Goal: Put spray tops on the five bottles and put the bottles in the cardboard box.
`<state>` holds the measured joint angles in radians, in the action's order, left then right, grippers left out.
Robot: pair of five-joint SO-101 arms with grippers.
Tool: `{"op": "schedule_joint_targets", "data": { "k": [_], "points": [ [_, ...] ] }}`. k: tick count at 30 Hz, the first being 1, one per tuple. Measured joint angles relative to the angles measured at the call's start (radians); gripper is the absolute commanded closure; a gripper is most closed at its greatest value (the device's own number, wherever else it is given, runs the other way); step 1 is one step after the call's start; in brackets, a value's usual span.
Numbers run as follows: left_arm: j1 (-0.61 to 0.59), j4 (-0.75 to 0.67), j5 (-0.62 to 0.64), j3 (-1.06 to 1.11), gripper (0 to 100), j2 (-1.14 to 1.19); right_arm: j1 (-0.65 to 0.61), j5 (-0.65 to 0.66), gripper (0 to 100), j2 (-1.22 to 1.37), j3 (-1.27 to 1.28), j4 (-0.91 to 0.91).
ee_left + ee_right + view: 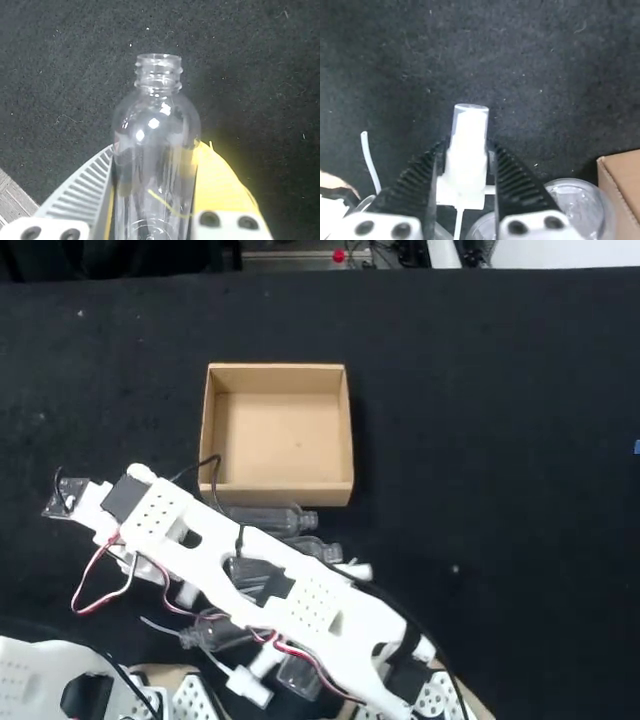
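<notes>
Left gripper [156, 150] clamps clear uncapped plastic bottle [157, 105]; right gripper [466, 150] pinches white plastic spray top [468, 127]; risk: tilted top misses neck [159, 67], cross-threads; spare clear bottles [268, 519] at 6 o'clock of brown cardboard box [214, 430].

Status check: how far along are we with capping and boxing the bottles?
Done: nothing boxed; the cardboard box is empty. In hand: the left gripper grips a clear bottle with a bare neck, and the right gripper clamps a white spray top, not yet joined. Left: fit that top, cap the other bottles lying beside the box, then load all of them.
</notes>
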<state>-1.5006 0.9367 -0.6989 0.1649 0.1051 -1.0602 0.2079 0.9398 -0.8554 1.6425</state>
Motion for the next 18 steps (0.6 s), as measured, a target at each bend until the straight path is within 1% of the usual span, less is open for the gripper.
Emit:
{"op": "schedule_joint_targets", "data": {
  "k": [2, 6, 7, 9, 12, 18],
  "points": [
    [0.000, 0.000, 0.000, 0.000, 97, 0.000, 0.000, 0.000, 96.2, 0.003, 0.000, 0.000],
    [0.000, 0.000, 0.000, 0.000, 97, 0.000, -0.002, 0.000, 83.2, 0.043, -0.005, -0.003],
    [0.000, 0.000, 0.000, 0.000, 97, 0.000, -0.006, 0.000, 83.0, 0.049, -0.005, -0.003],
    [0.000, 0.000, 0.000, 0.000, 97, 0.000, -0.008, 0.000, 87.1, 0.071, -0.005, -0.006],
    [0.000, 0.000, 0.000, 0.000, 97, 0.000, -0.011, 0.000, 98.5, 0.075, -0.006, -0.006],
    [0.000, 0.000, 0.000, 0.000, 97, 0.000, 0.003, 0.000, 98.8, 0.063, -0.005, -0.008]
  ]
}}
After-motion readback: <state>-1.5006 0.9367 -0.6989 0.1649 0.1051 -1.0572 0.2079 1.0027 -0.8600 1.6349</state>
